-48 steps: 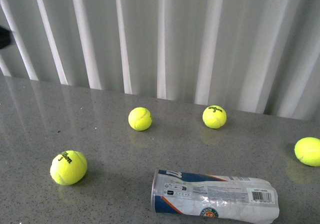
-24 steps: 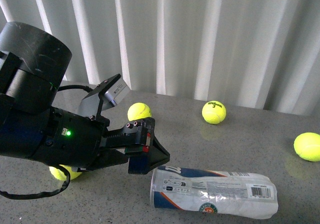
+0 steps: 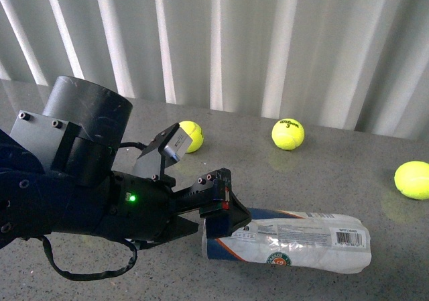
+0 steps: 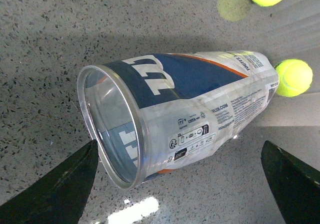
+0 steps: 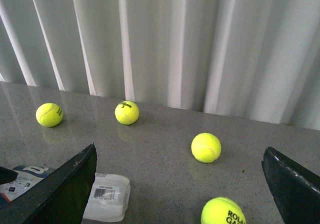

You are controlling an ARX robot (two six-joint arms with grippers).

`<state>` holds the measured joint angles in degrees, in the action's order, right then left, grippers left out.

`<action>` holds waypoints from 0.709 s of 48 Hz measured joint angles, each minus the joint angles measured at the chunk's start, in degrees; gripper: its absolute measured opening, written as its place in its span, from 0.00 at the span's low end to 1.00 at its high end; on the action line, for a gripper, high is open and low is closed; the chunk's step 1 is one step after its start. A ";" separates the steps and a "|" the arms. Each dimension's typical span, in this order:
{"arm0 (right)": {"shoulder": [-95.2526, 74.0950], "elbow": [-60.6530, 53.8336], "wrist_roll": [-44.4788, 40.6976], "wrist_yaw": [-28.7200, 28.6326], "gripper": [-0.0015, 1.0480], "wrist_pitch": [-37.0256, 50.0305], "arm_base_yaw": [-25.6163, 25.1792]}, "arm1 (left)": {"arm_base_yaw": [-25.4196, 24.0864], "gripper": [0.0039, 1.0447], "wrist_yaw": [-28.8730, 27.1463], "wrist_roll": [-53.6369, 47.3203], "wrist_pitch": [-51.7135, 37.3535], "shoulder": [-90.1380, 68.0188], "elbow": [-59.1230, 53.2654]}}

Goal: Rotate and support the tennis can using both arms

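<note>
Grey counter (image 3: 322, 180): left arm (image 3: 87, 194) low, jaws spread before tennis can (image 3: 301, 244)

The bulky black left arm (image 3: 87, 200), already in view a moment ago, has moved further in over the grey tabletop (image 3: 322, 180); its gripper (image 3: 226, 212) now reaches the open mouth of the clear plastic tennis can (image 3: 301, 247).

Bright diffuse daylight, soft shadows, glare on table (image 4: 50, 44), front view perhaps hazy

"USTA" on tennis can (image 4: 192, 97); "ROLAND GA" on nearest ball (image 5: 223, 212)
</note>
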<state>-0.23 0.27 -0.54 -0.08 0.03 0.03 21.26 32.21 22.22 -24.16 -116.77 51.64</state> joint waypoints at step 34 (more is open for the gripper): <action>0.00 0.00 -0.02 0.00 0.93 0.00 0.00 | 5.51 0.63 -1.36 14.10 -10.05 -5.79 -0.48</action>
<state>-0.23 0.27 -0.56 -0.08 0.03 0.03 26.76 30.85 36.32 -34.22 -122.56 51.16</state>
